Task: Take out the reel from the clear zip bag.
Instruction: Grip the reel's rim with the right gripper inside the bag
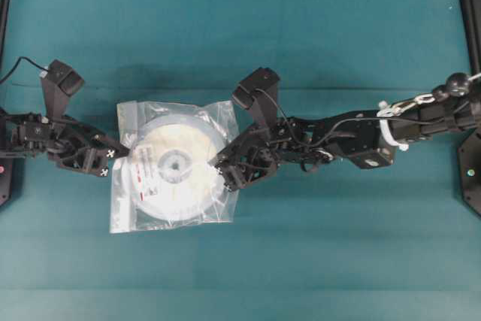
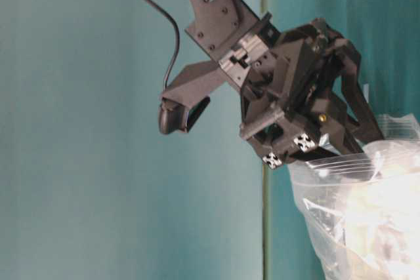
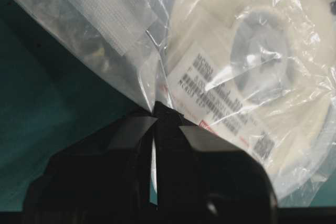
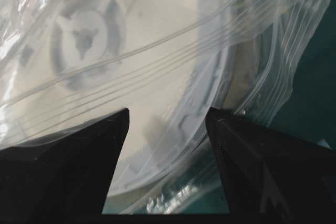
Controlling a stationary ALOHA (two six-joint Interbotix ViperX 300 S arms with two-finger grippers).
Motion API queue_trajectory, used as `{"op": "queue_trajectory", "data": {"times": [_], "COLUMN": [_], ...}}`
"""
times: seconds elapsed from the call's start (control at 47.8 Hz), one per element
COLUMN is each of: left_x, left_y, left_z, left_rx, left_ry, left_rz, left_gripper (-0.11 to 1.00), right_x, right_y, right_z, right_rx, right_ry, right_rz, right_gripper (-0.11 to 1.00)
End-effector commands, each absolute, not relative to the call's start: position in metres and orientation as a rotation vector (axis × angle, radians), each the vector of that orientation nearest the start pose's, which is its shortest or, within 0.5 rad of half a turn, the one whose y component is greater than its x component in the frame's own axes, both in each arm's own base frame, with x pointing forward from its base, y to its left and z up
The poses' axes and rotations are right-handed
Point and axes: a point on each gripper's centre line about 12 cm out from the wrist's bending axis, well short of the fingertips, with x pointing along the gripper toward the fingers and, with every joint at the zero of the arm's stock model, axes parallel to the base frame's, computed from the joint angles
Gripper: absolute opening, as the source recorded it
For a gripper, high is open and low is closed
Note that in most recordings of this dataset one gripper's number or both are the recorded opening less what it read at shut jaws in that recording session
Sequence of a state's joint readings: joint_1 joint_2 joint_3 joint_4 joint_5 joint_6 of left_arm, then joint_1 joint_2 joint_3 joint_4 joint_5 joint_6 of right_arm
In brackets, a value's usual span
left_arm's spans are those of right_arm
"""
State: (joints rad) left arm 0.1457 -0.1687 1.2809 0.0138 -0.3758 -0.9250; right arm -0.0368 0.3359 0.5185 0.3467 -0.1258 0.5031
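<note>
- We see the left gripper (image 1: 113, 157) clenched on the left edge of the clear zip bag (image 1: 128, 208), plastic pinched between its closed jaws.
- We find the right gripper (image 1: 223, 174) spread wide at the bag's right edge, fingers (image 4: 68, 161) straddling the plastic without clamping.
- The reel (image 1: 174, 167) lies inside the bag on the green table (image 1: 316, 261).
- In the table-level view, glare washes out the bag and its right side is cut off.
- The reel's label (image 3: 210, 98) print is too blurred to read.

The reel's (image 3: 247, 51) label (image 3: 220, 98), just beyond the left claw (image 3: 155, 116), bears blurred print; only "MCR03" reads.
</note>
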Motion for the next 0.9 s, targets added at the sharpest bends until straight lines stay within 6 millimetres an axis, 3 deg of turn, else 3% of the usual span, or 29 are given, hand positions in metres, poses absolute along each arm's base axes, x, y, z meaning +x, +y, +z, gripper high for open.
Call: {"op": "queue_trajectory", "data": {"times": [0.0, 0.167, 0.397, 0.481, 0.711, 0.878], "left_x": [0.232, 0.232, 0.232, 0.232, 0.232, 0.232], "left_y": [0.033, 0.033, 0.033, 0.033, 0.033, 0.033], "left_z": [0.09, 0.09, 0.091, 0.091, 0.09, 0.091], "left_rx": [-0.92, -0.92, -0.92, -0.92, -0.921, -0.92], "left_ry": [0.599, 0.599, 0.598, 0.598, 0.599, 0.598], "left_rz": [0.443, 0.443, 0.442, 0.442, 0.444, 0.442], "left_gripper": [0.0, 0.0, 0.0, 0.0, 0.0, 0.0], "right_x": [0.451, 0.457, 0.45, 0.445, 0.43, 0.425], "right_y": [-0.017, -0.017, -0.018, -0.019, -0.019, -0.02], "right_z": [0.092, 0.09, 0.085, 0.082, 0.076, 0.075], "right_rx": [0.821, 0.832, 0.885, 0.899, 0.931, 0.93], "right_ry": [0.626, 0.622, 0.631, 0.639, 0.661, 0.666], "right_rz": [-0.368, -0.371, -0.408, -0.423, -0.459, -0.464], "right_gripper": [0.82, 0.81, 0.75, 0.66, 0.22, 0.14]}}
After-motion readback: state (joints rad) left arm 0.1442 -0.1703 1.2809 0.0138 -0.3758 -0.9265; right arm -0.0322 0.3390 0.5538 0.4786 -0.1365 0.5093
